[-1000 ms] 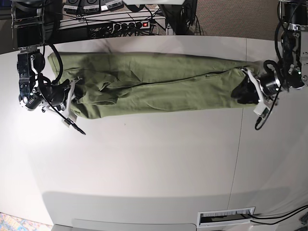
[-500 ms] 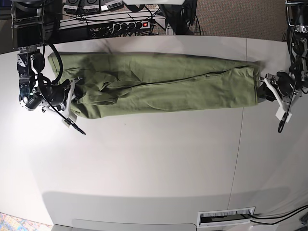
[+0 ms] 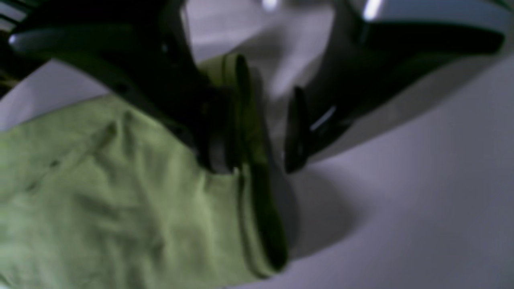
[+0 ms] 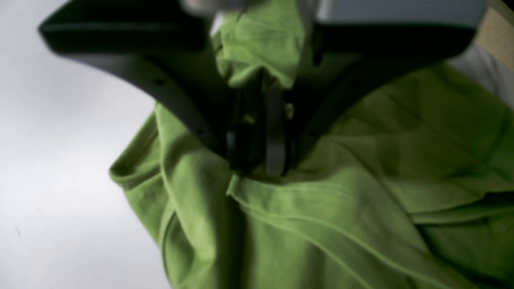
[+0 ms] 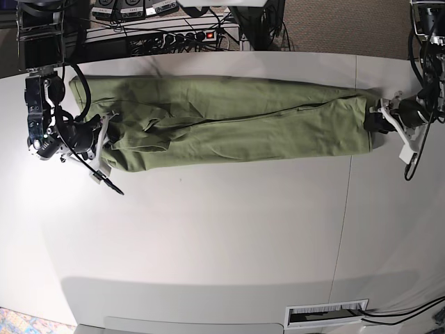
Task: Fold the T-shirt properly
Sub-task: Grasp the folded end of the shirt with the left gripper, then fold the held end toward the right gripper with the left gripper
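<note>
- Lengthwise, the T-shirt [image 5: 229, 122] lies stretched flat on the white table [image 5: 229, 229], a long green band running between the two grippers in the base view.
- At one end the right gripper [image 4: 261, 136] has its fingers [image 4: 275, 132] clenched on the cloth — the wrist view shows the dark pads pressed together with a bunched fold of green knit caught between them and more cloth puffing up behind them.
- Below those fingers a hemmed edge crosses the garment, and a rounded hemmed opening sags just to the side of them, resting on the table.
- In the base view this gripper [image 5: 97, 136] sits at the crumpled end of the garment, where several creases gather toward it.
- At the other end the left gripper [image 3: 257, 132] has its fingers [image 3: 297, 132] parted, with a clear gap between the two pads.
- One pad hangs above the cloth at the doubled hem [image 3: 257, 192]; the other stands just off the hem, over bare table, and is not touching the cloth.
- So the hem edge sits below the parted fingers but is not pinched — it lies flat on the table.
- From the base view this gripper [image 5: 379, 118] is just at the garment's straight end, near the table's seam line [image 5: 345, 195].
</note>
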### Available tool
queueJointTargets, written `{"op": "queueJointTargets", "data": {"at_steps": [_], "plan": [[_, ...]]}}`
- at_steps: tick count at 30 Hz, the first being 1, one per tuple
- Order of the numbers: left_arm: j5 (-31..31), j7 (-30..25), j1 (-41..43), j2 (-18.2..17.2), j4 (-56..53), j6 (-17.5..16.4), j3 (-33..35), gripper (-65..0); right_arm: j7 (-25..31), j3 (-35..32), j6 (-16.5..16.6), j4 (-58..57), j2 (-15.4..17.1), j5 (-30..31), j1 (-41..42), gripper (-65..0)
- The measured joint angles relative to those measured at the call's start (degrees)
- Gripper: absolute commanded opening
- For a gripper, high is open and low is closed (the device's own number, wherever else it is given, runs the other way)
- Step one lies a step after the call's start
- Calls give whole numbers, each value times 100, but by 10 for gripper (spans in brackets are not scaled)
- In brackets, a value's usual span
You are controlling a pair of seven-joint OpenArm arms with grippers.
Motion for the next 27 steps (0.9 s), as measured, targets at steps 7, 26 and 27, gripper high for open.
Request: {"op": "queueJointTargets", "data": {"at_steps": [7,26,27], "plan": [[-411,188,9,192,-20,-240,7,-562,0,0,0,0,0,-2,0,-549],[-2625,1027,-251,752,949,-1467,11,-650,-4,2,0,0,-26,-4,0,-550],[-2632,1014,-251,920,1034,-1471,11,-650,-2,7,0,0,-44,-15,2,-550]]}}
